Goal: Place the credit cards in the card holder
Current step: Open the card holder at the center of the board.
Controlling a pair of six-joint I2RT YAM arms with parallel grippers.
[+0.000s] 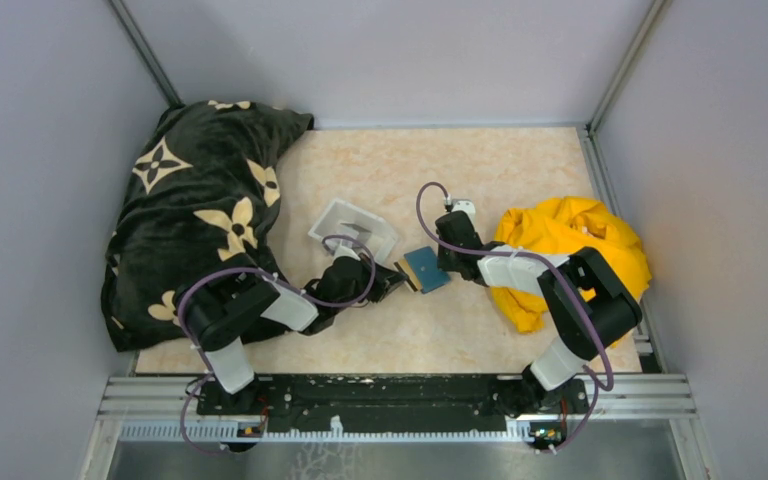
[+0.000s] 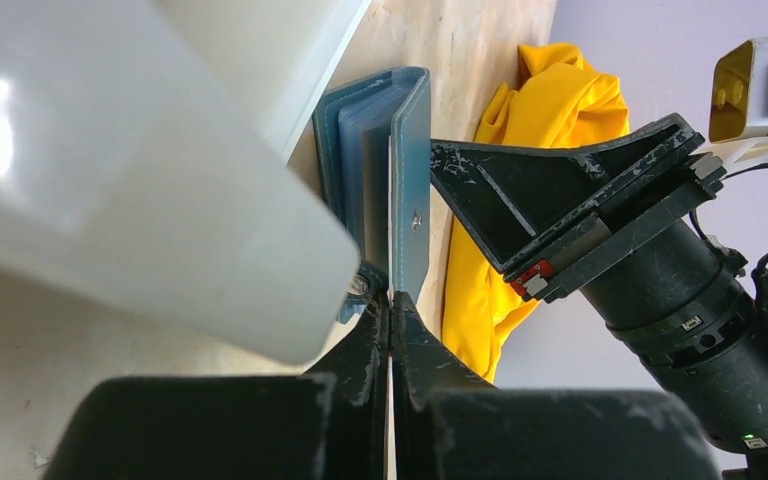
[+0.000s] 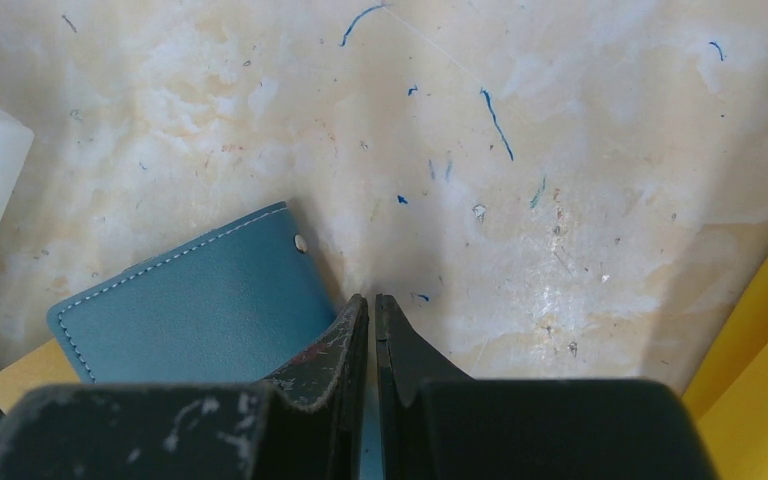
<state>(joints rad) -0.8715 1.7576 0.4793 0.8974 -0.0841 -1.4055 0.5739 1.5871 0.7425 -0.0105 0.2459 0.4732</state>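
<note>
Looks like the inserting step: left gripper (image 2: 391, 300) clamps the tan card, right gripper (image 3: 371, 310) clenched shut on the card holder's edge, next push the card further in.

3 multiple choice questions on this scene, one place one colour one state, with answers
1. Where does the white tray lie? A between the black blanket and the card holder; B by the arm bases; C against the back wall.
2. What colour is the crumpled cloth on the right? A red; B green; C yellow.
3. How is the card holder? A folded flat; B partly open; C inside the tray.
Key: A, the top view shows it between them; C, plainly yellow; B, the left wrist view shows it spread like a book.
</note>
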